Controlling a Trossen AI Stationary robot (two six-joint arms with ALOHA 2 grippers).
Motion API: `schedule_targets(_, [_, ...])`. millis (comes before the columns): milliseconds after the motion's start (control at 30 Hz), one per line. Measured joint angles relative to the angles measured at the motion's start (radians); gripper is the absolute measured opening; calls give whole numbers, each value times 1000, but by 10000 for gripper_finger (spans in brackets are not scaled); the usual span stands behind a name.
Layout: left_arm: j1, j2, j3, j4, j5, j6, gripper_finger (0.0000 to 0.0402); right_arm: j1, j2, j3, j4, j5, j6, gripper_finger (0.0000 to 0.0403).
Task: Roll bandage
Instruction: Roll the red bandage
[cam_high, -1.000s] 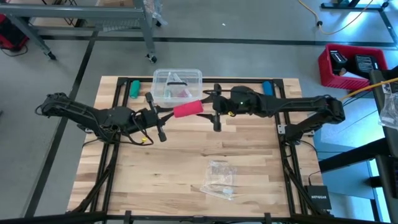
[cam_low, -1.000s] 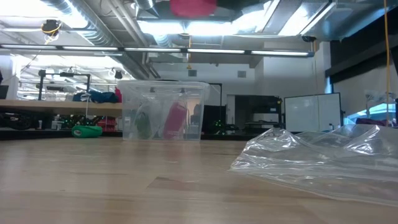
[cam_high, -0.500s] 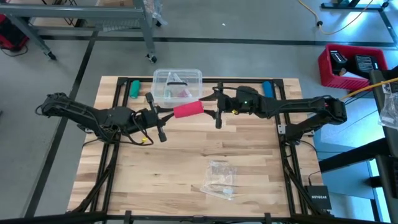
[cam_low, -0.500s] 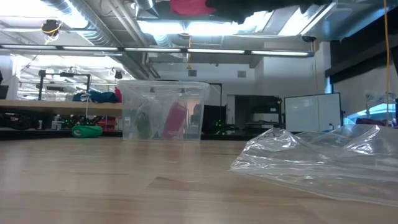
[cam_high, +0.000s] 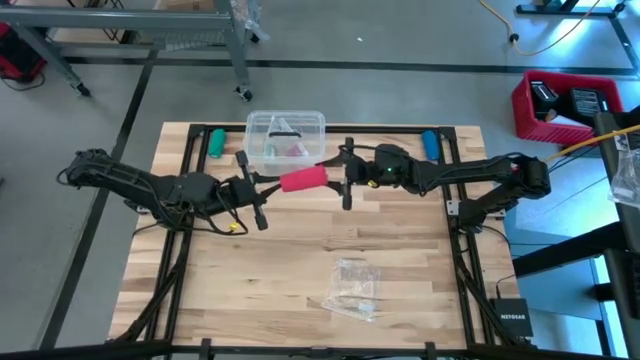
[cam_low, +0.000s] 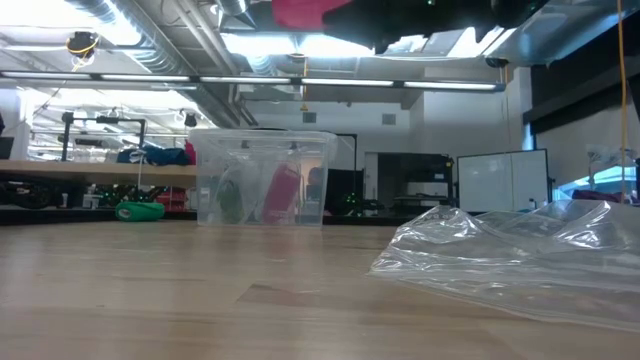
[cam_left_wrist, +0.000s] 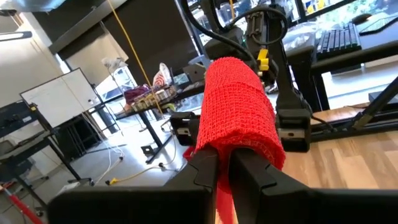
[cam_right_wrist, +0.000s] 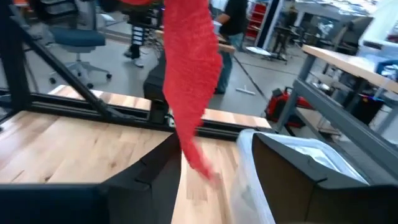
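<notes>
Gripping the bandage (cam_high: 303, 179) at its left end, our left gripper (cam_high: 252, 190) has its two dark fingers pressed together on the fabric, as its wrist view shows. Our right gripper (cam_high: 345, 177) sits at the roll's other end with its fingers parted around a loose red tail that hangs between them in the right wrist view; whether they pinch that tail we cannot tell.

We work over a pale wooden table (cam_high: 300, 260) of jointed planks, framed by dark metal rails. Both arms reach inward from the two sides and meet above the table's far middle, well clear of the surface.

Behind the roll we see a clear plastic box (cam_high: 286, 138), squared with rounded corners, standing at the table's far edge; something pink and something green show through its walls in the low view.

Toward the near edge lies a crumpled clear plastic wrapper (cam_high: 352, 288), glossy and creased.

Our bandage is a short fat cylinder of red-pink cloth with a coarse open weave, plain to see in the left wrist view. Its long axis runs across the table from one gripper to the other, the right end tilted slightly toward the far side. It hangs in the air between them, just in front of the box.
</notes>
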Motion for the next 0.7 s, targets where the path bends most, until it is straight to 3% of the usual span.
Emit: schedule_targets(700, [-6, -1, 0, -10, 0, 9, 17, 1, 0, 0, 20, -71, 30, 198])
